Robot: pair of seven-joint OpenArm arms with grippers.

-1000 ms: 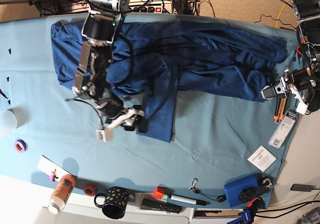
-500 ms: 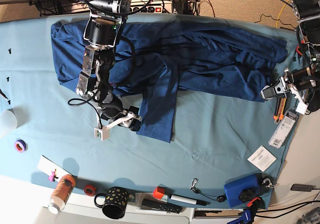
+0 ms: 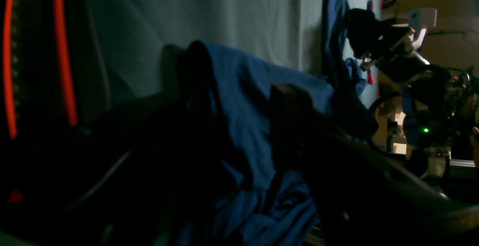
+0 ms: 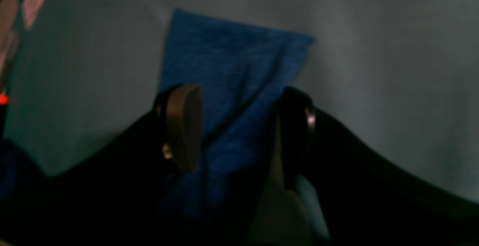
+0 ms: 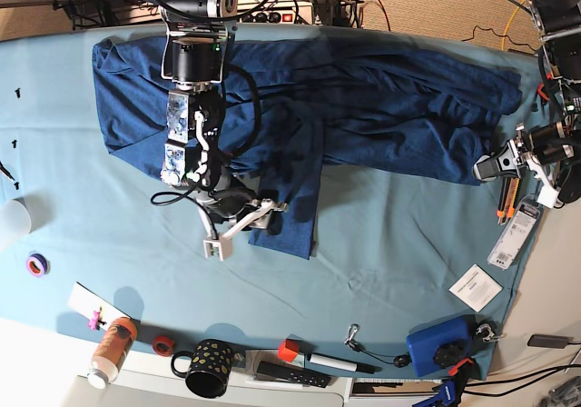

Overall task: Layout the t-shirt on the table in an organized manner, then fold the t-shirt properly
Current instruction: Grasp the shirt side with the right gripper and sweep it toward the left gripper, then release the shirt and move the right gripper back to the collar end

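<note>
The dark navy t-shirt lies spread along the far side of the table, with one flap hanging toward the near side. My right gripper sits at that flap's left edge. In the right wrist view the right gripper is open, its fingers standing apart with the blue flap lying between them. My left gripper rests at the shirt's right-hand corner. In the left wrist view the left gripper has dark, spread fingers with bunched shirt fabric between them.
Along the near edge stand a spotted black mug, an orange bottle, a marker and a blue box. A paper card and packaged tools lie at the right. A purple tape roll lies left.
My right arm has swung its gripper to the right, from beside the flap onto the flap's left edge. The left gripper has stayed still.
</note>
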